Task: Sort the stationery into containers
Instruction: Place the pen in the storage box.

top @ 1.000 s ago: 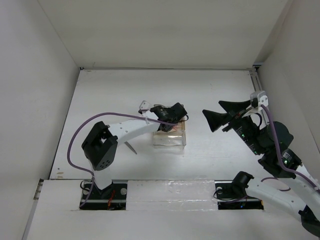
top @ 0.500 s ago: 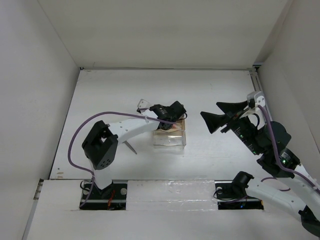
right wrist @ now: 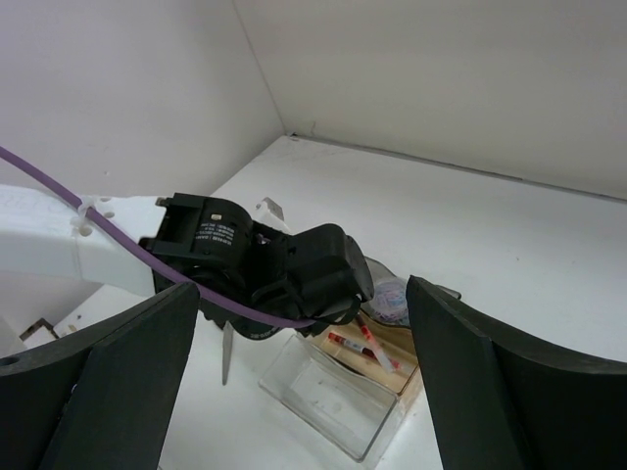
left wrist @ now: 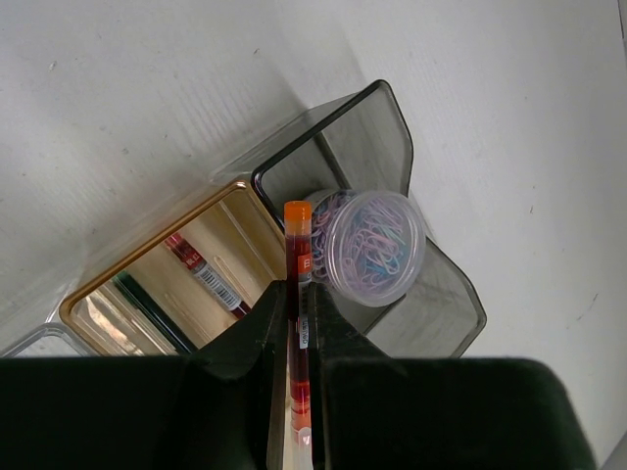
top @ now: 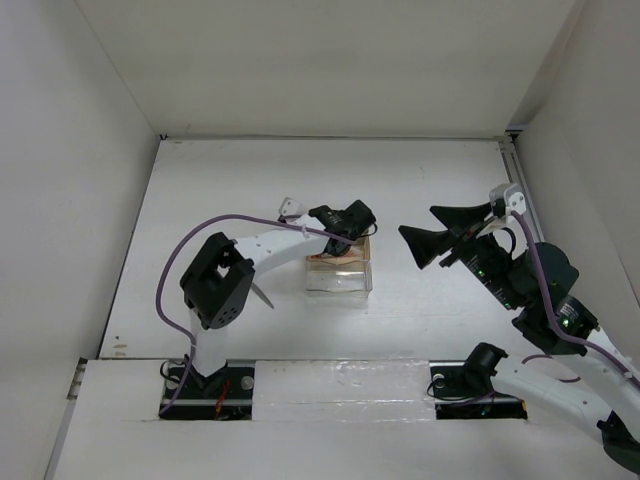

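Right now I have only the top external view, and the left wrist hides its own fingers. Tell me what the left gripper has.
Observer: In the left wrist view, the left gripper is shut on a thin red pen with an orange cap.
Operator: Say where the capped end points.
Observer: In that view it lines up with the wall shared by the amber bin and the dark grey bin. I cannot tell its height above them.
Operator: List what lies in those two bins.
Observer: The amber bin holds a second red pen and a dark pen. The dark grey bin holds a round clear tub of coloured clips.
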Controlling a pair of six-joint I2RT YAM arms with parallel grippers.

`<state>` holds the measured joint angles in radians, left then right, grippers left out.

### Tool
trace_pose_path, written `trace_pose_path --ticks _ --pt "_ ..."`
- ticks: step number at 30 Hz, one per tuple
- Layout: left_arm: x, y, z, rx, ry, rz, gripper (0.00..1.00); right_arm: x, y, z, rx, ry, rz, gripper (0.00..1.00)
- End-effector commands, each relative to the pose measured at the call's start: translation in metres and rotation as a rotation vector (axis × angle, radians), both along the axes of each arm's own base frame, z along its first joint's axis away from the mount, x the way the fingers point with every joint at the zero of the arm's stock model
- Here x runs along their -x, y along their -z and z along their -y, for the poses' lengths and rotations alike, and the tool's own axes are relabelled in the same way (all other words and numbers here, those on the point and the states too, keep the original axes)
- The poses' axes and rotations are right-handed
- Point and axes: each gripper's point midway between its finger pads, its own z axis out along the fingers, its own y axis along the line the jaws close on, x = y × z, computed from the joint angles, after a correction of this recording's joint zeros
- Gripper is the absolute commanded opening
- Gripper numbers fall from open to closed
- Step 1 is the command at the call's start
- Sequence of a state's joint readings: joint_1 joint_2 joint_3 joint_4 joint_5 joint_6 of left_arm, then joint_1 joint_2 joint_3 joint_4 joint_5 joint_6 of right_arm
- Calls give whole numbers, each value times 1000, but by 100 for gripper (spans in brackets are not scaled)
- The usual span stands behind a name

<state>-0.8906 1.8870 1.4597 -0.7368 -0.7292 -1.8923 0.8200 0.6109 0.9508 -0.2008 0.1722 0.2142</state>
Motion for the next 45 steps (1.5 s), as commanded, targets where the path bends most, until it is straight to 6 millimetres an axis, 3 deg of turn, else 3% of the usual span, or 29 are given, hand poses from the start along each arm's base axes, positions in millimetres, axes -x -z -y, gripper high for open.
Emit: trace_pose_path --ticks 1,10,18,27,32,37,41,42,45 --pt "-25 -31 -5 293 -374 244 0 3 -9 -4 -24 -23 35 92" --pt "-15 -14 0 301 -386 207 0 0 -5 -3 -10 -12 34 92" --pt "-11 -13 3 315 -394 201 0 2 -7 -1 -16 -12 40 92" --pt "-4 -12 -1 307 -392 195 19 1 -3 -2 -9 -12 34 92" --pt "-4 -20 0 332 -384 207 30 2 -3 -3 -9 -21 35 92" --pt "4 -49 4 322 -333 271 30 0 0 -5 -2 -21 29 92" --pt "9 -101 2 254 -286 405 34 0 -3 -5 -9 -21 35 92" --pt "9 -122 3 265 -281 437 37 0 -3 -5 -9 -21 35 93" --pt "22 -148 -14 202 -257 463 67 1 -7 -4 -15 -21 41 95"
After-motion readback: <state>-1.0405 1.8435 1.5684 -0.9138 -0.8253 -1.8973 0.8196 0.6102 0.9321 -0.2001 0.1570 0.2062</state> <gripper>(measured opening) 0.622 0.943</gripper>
